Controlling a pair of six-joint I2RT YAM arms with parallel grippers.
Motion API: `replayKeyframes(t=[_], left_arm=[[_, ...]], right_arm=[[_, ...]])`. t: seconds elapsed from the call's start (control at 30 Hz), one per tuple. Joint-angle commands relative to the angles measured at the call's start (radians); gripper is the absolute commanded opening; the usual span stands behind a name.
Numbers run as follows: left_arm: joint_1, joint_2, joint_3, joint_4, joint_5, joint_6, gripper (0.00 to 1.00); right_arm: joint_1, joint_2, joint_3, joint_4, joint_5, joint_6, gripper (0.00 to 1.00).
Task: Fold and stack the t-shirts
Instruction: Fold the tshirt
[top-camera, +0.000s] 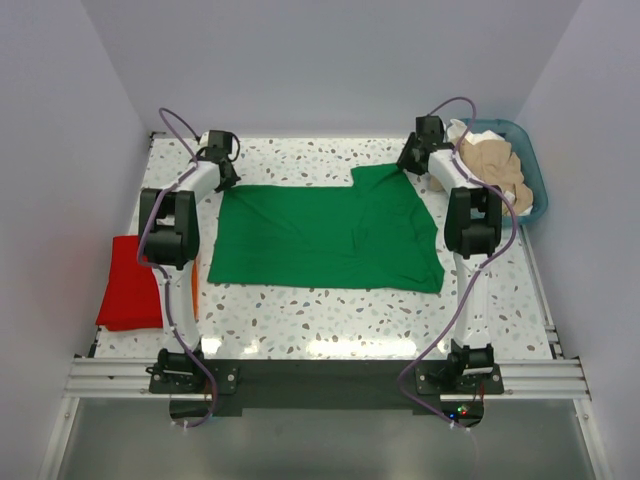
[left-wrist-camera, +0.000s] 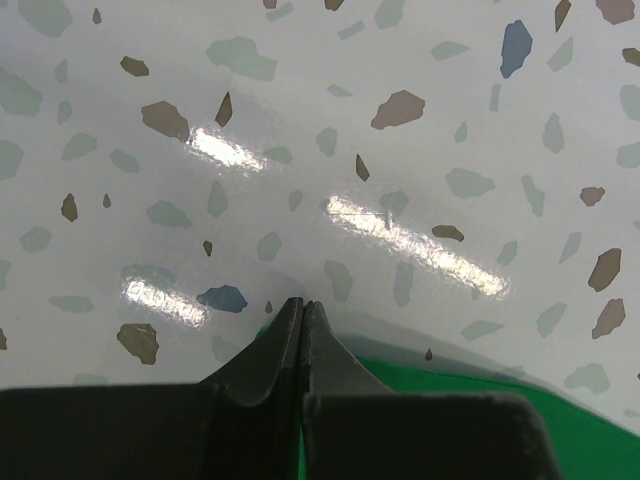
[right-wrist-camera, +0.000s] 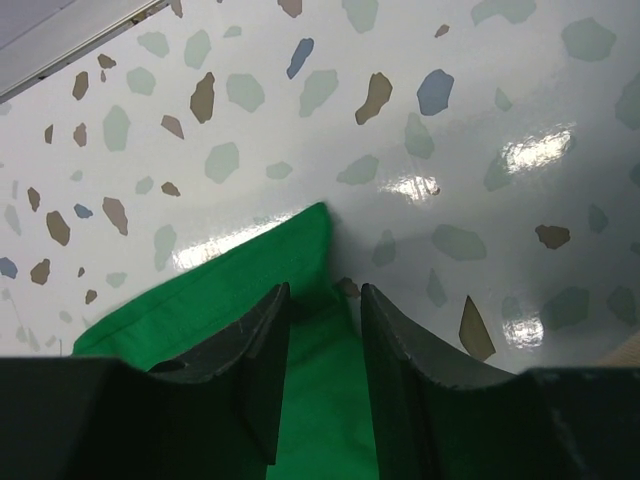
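One smooth green t-shirt lies spread flat on the speckled table, one red t-shirt sits folded rectangular at its left edge, crumpled beige t-shirts, number indistinct, occupy one teal basket; left gripper clenched at the green cloth's far-left corner, right gripper released, jaws parted over its far-right corner.

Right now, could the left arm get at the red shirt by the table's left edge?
Probably yes. The red shirt lies uncovered beside the left arm, nothing between them. Its fingers are shut at the green shirt's far corner, so it would have to swing back.
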Motion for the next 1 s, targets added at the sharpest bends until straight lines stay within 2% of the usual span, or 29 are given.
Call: replayKeyframes(t=[0.0,0.17,0.27,0.47,0.97], left_arm=[[0.01,0.0,0.017,0.035,0.0,0.003,0.0],[0.01,0.001,0.02,0.035,0.0,0.005,0.0],[0.01,0.0,0.018,0.035,0.001,0.005,0.0],[0.011,-0.003,0.015,0.034,0.003,0.005,0.0],[0.028,-0.072,-0.017,0.041,0.009,0.005,0.0]], right_arm=[[0.001,0.003,0.041,0.023,-0.031,0.024,0.38],[0.007,0.017,0.058,0.017,-0.04,0.036,0.33],[0.009,0.022,0.062,0.019,-0.04,0.044,0.26],[0.007,0.009,0.067,-0.003,-0.044,0.044,0.0],[-0.008,-0.279,-0.106,0.046,-0.013,0.013,0.0]])
